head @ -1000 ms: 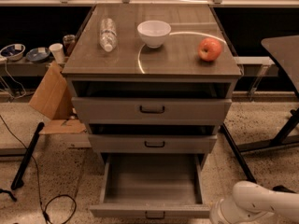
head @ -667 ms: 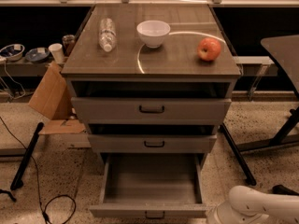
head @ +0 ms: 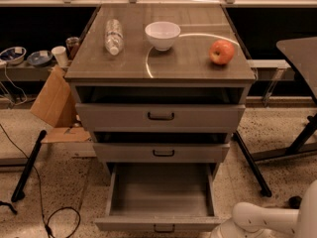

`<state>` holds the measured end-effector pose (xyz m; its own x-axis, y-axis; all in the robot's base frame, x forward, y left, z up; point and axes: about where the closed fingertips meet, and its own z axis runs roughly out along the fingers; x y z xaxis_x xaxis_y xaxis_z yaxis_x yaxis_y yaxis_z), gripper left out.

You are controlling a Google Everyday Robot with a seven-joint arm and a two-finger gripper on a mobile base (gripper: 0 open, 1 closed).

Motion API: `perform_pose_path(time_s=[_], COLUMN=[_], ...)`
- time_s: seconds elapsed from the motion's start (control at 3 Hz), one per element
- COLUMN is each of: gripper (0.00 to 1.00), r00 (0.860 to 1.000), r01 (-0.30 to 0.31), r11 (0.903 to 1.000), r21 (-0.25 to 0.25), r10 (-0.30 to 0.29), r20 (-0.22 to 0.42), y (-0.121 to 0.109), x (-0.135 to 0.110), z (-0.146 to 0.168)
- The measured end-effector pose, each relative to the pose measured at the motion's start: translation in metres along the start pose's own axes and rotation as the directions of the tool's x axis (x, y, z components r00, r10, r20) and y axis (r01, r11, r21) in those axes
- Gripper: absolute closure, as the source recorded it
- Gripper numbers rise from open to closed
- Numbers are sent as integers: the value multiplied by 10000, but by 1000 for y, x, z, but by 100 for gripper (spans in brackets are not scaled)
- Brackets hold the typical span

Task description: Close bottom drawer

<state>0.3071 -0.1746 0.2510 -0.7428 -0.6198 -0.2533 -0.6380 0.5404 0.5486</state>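
The bottom drawer [head: 159, 224] of the grey cabinet is pulled far out toward me. Its plain grey box is empty and its low front carries a small black centre handle [head: 164, 228] at the lower edge of the view. The middle drawer [head: 161, 152] and the tall top drawer [head: 159, 117] above it stand slightly out. My white arm [head: 260, 218] lies low at the bottom right, just right of the open drawer's front corner. The gripper itself is below the picture's edge and hidden.
On the cabinet top [head: 188, 58] are a lying plastic bottle [head: 113, 35], a white bowl [head: 162, 34] and a red apple [head: 222, 52]. A cardboard piece [head: 52, 100] and a black pole [head: 28, 165] are at the left. A dark table [head: 299, 53] with black legs [head: 251, 163] is at the right.
My white arm has sunk slightly lower at the bottom right. The drawers and the things on top have not moved.
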Motion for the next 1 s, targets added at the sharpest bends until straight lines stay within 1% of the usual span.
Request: perform_pose_path(time_s=[0.33, 0.67, 1.0], gripper=[65, 89, 100], r00=[9993, 9971, 9927], r01=[-370, -732, -1178], r11=[9984, 9950, 9900], r21=[-423, -685, -773], r10=[373, 743, 1194], r20=[68, 133, 164], y=[-9, -20, -34], x=[-4, -10, -14], z=[25, 48, 71])
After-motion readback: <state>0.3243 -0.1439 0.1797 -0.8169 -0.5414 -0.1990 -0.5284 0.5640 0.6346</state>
